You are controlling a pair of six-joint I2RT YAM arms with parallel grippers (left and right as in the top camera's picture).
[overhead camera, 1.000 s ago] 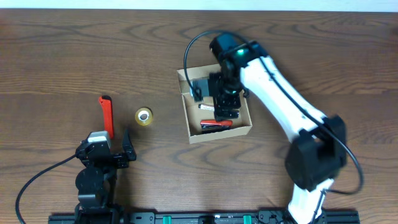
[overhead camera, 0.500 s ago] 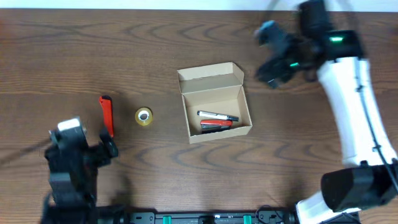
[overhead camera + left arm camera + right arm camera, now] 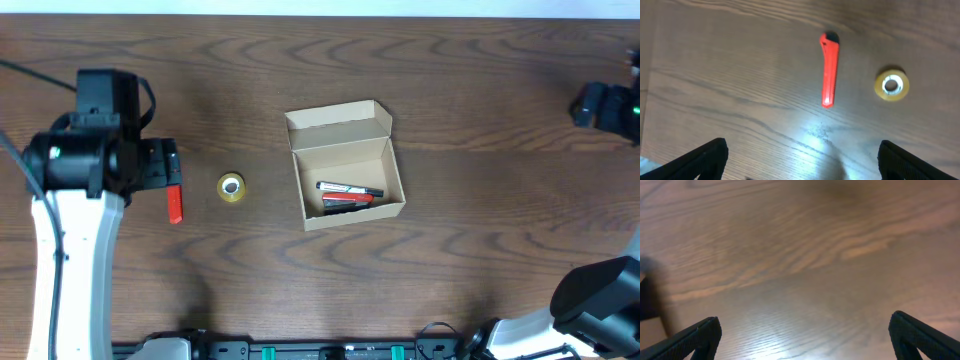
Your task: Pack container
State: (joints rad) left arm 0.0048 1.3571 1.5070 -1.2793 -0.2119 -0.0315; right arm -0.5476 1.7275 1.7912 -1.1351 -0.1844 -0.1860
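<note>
Across dark wooden table (image 3: 480,230), found tan cardboard container (image 3: 338,125) at centre, flap lid open for loading. Held left gripper (image 3: 801,155) spread over red plastic box cutter (image 3: 829,70), probably next to pack; right gripper (image 3: 805,325) likewise spread, empty.

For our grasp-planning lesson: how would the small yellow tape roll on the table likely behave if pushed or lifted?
The tape roll lies flat, hole upward, so a push would probably slide it rather than roll it. Small and hollow, it is likely light. Its curved rim might slip in a pinch unless gripped squarely.
</note>
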